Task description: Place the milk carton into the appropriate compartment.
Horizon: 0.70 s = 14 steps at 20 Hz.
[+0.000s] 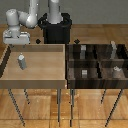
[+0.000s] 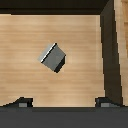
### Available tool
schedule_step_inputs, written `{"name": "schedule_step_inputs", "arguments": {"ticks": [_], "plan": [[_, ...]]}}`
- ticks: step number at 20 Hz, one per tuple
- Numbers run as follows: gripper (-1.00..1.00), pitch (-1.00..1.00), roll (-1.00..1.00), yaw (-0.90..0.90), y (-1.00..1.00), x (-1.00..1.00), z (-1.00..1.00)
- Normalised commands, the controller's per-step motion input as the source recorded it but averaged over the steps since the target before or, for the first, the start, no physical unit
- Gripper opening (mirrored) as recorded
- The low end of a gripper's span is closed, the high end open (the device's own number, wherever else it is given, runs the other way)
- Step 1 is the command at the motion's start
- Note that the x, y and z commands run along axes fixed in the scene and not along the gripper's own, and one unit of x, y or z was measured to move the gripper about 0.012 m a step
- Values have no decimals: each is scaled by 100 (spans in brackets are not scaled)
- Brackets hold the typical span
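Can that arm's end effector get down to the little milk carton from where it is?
Probably yes: the milk carton stands alone in the light tray, with nothing over it below the end effector.

the milk carton (image 1: 21,61) (image 2: 53,57), a small grey-white box with a peaked top (dark-sided from above), stands upright and alone on the light wooden tray floor toward the exterior view's left.
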Motion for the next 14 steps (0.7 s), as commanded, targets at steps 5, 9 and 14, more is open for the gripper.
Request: {"name": "schedule_step_inputs", "arguments": {"ticks": [5,9,14], "plan": [[100,0,0,3,0,60,0],[100,0,0,0,0,0,0],[100,0,0,0,0,0,0]]}}
